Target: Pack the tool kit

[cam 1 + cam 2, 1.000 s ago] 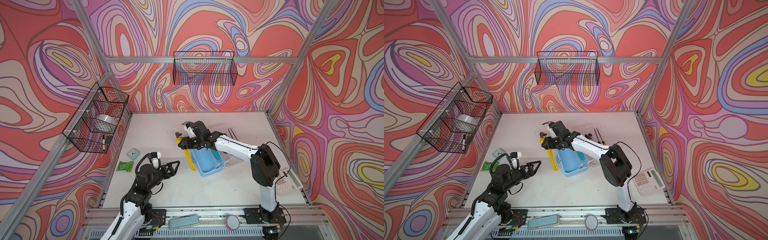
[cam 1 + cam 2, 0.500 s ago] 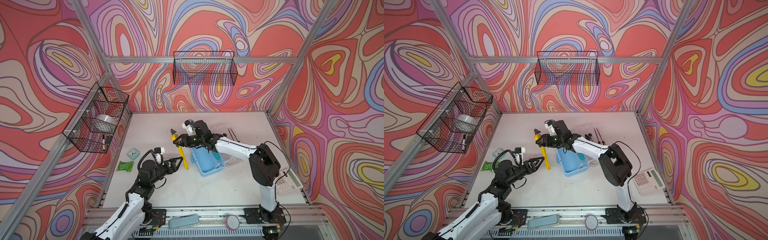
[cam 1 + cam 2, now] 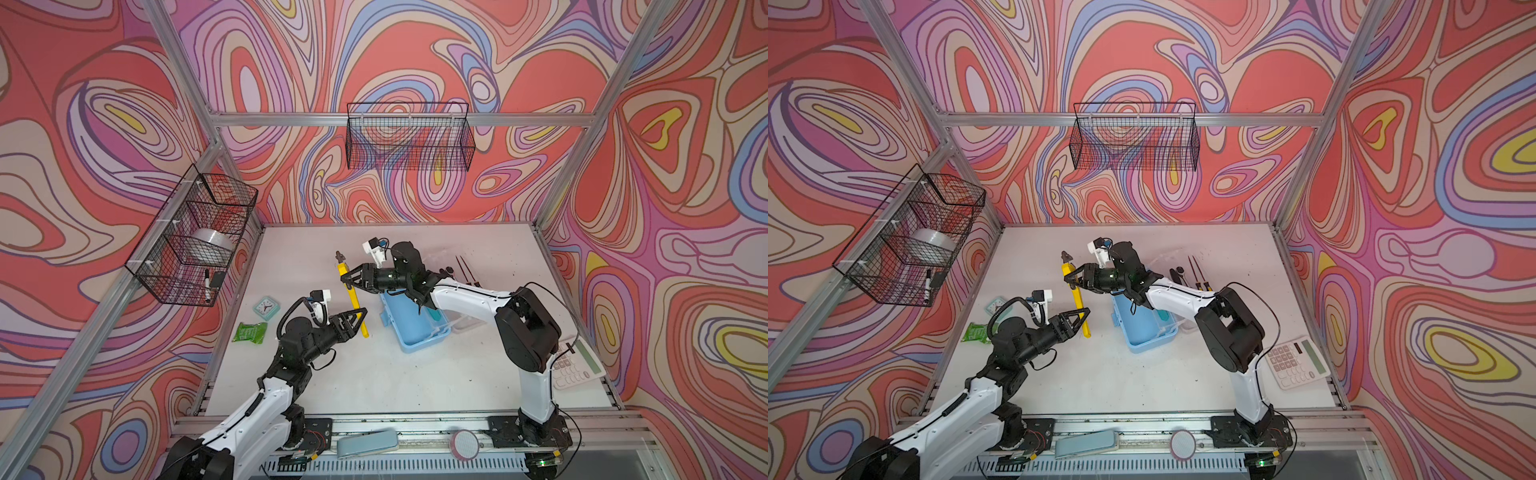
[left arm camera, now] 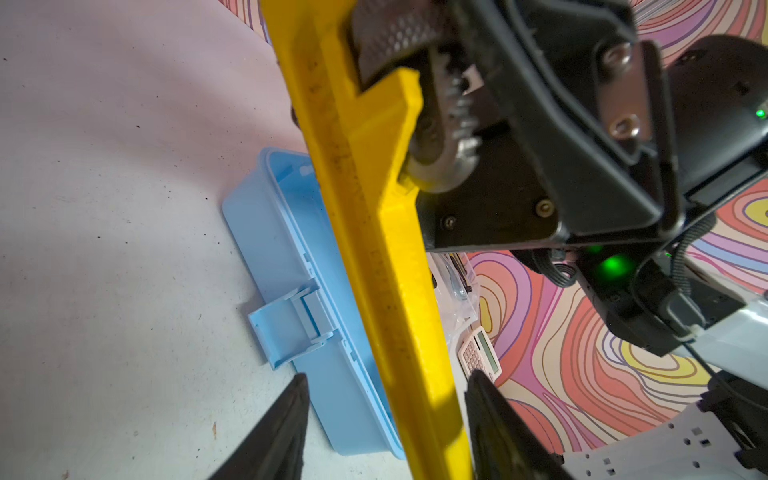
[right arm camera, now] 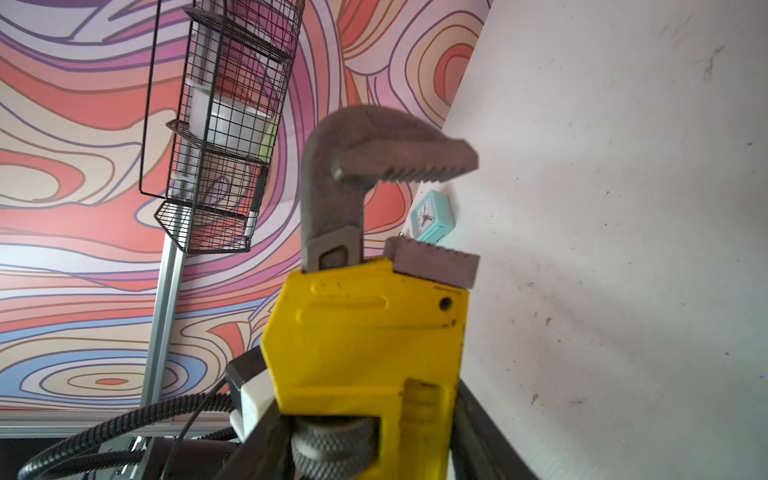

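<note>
Gripping a yellow pipe wrench [image 3: 351, 291] near its grey toothed head, the right gripper [image 3: 348, 279] has its jaws clamped on the tool just below the knurled adjusting wheel, as its wrist view shows. The wrench hangs above the white table [image 3: 374, 374], its head toward twelve o'clock and its handle slanting toward six. At the handle's lower end the left gripper [image 3: 360, 318] has its fingers [image 4: 494, 419] on either side of the yellow bar; in its wrist view one finger lies against the handle while a gap shows at the other, so the jaws stand half spread and not yet tight on it.

The tool kit [image 3: 415, 324], a light blue box, stands open on the table at three o'clock from the wrench, under the right arm, its latch tab facing the wrench. Faint raised lettering runs along the handle, too blurred to read.

A mint clock [image 3: 265, 308] and a green packet [image 3: 249, 332] lie at nine o'clock from the left gripper. A white calculator [image 3: 1296, 361] sits at the table's right edge; its key markings are too small to read.
</note>
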`<state>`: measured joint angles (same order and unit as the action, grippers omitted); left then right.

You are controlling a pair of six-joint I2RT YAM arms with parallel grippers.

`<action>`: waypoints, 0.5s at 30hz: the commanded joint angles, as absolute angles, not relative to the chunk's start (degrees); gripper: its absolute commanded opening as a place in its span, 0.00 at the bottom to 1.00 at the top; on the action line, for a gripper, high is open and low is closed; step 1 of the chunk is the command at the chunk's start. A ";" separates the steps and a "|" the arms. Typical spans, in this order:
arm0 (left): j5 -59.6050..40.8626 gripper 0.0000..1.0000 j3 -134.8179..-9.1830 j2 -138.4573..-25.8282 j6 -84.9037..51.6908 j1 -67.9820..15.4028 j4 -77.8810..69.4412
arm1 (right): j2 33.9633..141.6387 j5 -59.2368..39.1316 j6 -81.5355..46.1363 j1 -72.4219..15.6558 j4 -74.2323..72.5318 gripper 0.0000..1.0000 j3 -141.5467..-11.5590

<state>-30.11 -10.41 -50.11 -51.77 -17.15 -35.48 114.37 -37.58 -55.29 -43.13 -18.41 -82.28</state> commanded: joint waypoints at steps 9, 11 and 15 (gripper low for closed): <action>-29.64 0.37 -9.90 -49.83 -53.44 -16.79 -41.66 | 114.76 -41.53 -61.30 -42.88 -39.95 0.00 -81.96; -29.29 0.32 -9.93 -49.83 -53.59 -16.74 -41.99 | 115.17 -42.01 -62.39 -42.89 -42.17 0.00 -81.50; -28.92 0.23 -10.10 -49.90 -53.79 -16.77 -42.36 | 115.58 -42.27 -63.71 -42.89 -45.31 0.00 -80.69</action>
<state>-28.73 -10.13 -50.24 -55.13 -16.75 -38.72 116.86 -40.45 -60.73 -42.87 -33.26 -79.72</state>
